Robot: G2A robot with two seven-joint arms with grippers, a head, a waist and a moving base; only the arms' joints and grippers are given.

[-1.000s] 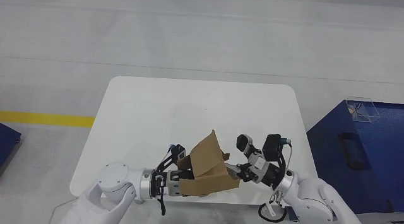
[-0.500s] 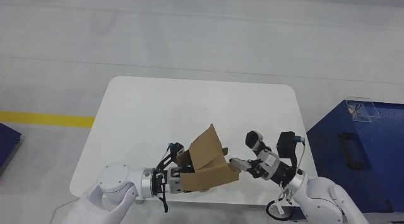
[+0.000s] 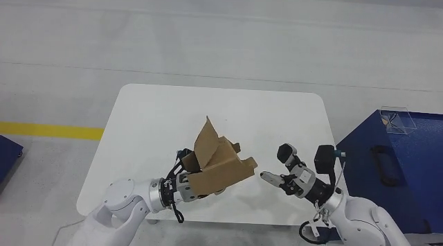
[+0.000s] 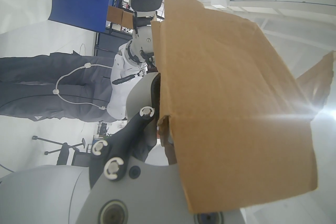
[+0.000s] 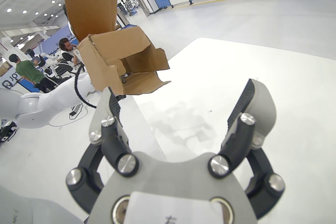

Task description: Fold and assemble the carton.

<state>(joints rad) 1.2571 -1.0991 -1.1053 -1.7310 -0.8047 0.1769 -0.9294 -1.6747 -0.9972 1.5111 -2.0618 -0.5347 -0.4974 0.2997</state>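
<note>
Plainly the brown cardboard carton — flaps loose — hangs over the white rounded table's near edge, clamped by the left gripper, whose fingertips it hides; the right gripper gapes wide, empty, nearby.

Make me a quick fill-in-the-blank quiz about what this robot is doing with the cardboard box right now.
1. The tool gripping the carton belongs to the robot's ____ arm.
2. The right tool is ____ and holds nothing.
3. The carton is held up over a ____ table.
Missing words: left; open; white.
</note>
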